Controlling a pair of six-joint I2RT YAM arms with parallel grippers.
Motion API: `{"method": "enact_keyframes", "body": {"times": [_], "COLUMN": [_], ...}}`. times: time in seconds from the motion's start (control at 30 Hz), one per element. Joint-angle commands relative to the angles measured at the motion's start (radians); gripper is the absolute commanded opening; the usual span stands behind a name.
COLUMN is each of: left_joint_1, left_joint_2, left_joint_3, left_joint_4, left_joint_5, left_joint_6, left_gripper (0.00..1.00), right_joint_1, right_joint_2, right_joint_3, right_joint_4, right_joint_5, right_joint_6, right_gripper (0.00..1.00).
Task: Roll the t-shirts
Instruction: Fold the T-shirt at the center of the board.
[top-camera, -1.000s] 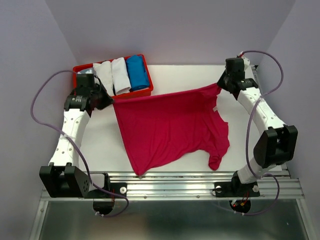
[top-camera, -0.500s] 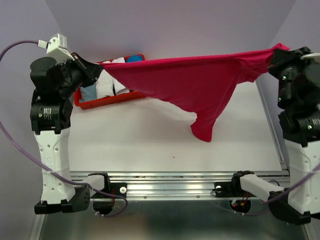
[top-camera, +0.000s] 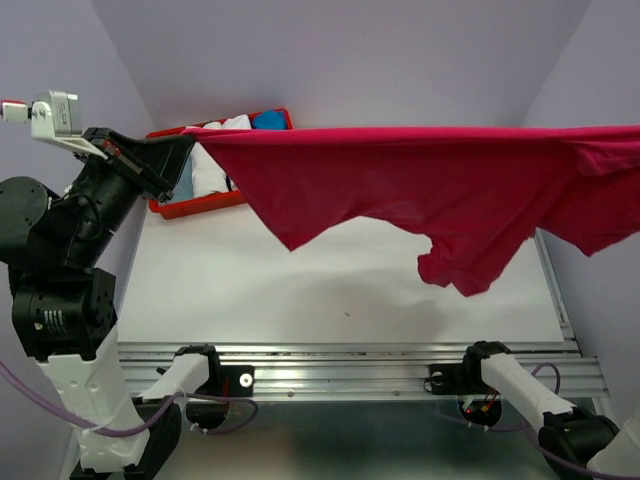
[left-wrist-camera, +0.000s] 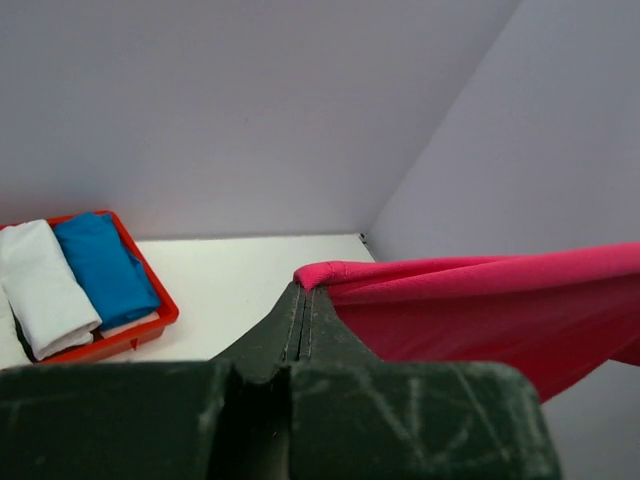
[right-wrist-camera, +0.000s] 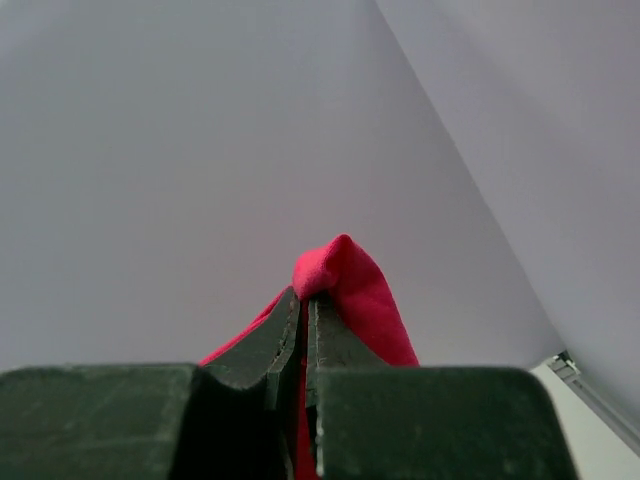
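A magenta-pink t-shirt (top-camera: 420, 185) hangs stretched in the air across the whole table, its lower part drooping to a point (top-camera: 460, 275). My left gripper (top-camera: 188, 143) is raised high at the left, shut on one corner of the shirt; the left wrist view shows its tips (left-wrist-camera: 305, 291) pinching the hem (left-wrist-camera: 330, 271). The right gripper is outside the top view at the right. In its wrist view the right gripper (right-wrist-camera: 306, 298) is shut on a fold of the pink shirt (right-wrist-camera: 355, 285). Rolled white (left-wrist-camera: 40, 285) and blue (left-wrist-camera: 100, 268) t-shirts lie in a tray.
The red tray (top-camera: 200, 206) stands at the table's back left, partly hidden behind the left gripper and the hanging shirt. The white table (top-camera: 300, 290) lies below the shirt. Lilac walls close in at the back and both sides.
Both arms have risen and spread apart, lifting the pink shirt off the table and pulling it taut. The right gripper has passed out of the top view.
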Motion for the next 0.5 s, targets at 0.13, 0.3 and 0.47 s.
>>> {"method": "enact_keyframes", "body": {"times": [0.13, 0.3, 0.47], "left_joint_1": [0.013, 0.014, 0.014], "left_joint_2": [-0.015, -0.007, 0.024], "left_joint_3": [-0.163, -0.410, -0.685], "left_joint_4": [-0.012, -0.017, 0.061], "left_joint_5": [-0.118, -0.169, -0.201], "left_joint_6": [0.049, 0.079, 0.068], "left_gripper": [0.00, 0.00, 0.00], "right_joint_1": [-0.011, -0.011, -0.011], "right_joint_2": [0.040, 0.132, 0.241], "right_joint_3": [-0.084, -0.208, -0.374], "right_joint_4": [-0.016, -0.006, 0.043], "right_joint_5": [0.204, 0.224, 0.201], "right_joint_6": [-0.106, -0.158, -0.189], "right_gripper": [0.01, 0.01, 0.01]}}
